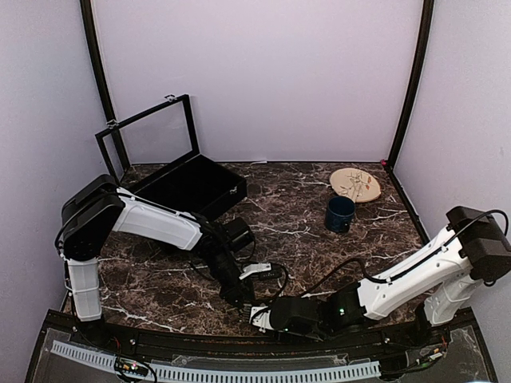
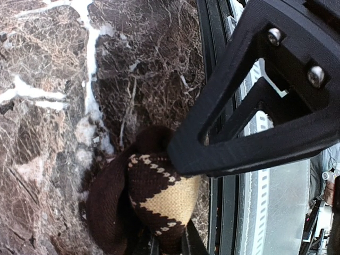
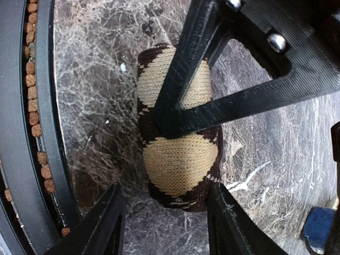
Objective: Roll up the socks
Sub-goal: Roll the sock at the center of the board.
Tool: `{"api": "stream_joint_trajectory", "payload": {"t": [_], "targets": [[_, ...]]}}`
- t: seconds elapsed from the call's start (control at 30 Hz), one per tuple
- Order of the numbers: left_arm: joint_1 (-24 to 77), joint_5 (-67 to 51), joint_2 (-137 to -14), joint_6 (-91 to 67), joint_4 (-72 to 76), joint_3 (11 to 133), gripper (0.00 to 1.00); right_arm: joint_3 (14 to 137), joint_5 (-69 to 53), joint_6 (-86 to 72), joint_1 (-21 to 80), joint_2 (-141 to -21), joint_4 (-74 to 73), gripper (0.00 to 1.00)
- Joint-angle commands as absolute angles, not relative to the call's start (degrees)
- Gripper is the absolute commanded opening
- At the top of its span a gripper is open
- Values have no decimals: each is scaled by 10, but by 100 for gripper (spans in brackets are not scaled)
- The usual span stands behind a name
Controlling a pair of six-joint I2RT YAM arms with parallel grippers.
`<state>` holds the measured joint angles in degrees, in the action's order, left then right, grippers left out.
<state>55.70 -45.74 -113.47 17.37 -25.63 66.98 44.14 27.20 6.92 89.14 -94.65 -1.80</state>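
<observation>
A rolled sock (image 3: 178, 143), dark brown with cream diamonds, lies on the marble table close to its front edge. It also shows in the left wrist view (image 2: 159, 199), with a loose brown cuff curling to its left. My left gripper (image 2: 169, 243) is shut on one end of the sock. One of its black fingers (image 3: 223, 90) lies across the roll in the right wrist view. My right gripper (image 3: 163, 194) is open, with its jaws either side of the near end of the roll and not touching it. In the top view both grippers meet (image 1: 251, 307) and hide the sock.
An open black case (image 1: 192, 185) stands at the back left. A blue mug (image 1: 339, 214) and a wooden plate (image 1: 356, 184) are at the back right. The table's front rail (image 1: 239, 371) and a cable chain (image 3: 37, 106) run right beside the sock.
</observation>
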Motion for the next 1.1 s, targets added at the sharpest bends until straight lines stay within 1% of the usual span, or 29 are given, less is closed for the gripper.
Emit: {"api": "stream_joint_trajectory", "payload": {"t": [0.0, 0.37, 0.73, 1.07], "targets": [[559, -420, -1164, 178, -313, 659, 9, 458, 301, 95, 896, -958, -5, 51], [559, -420, -1167, 180, -315, 660, 9, 463, 303, 130, 888, -976, 13, 53], [559, -441, -1172, 183, -319, 663, 9, 469, 286, 169, 873, -990, 20, 50], [558, -451, -1177, 186, -322, 666, 9, 469, 258, 196, 857, -997, 25, 49]]}}
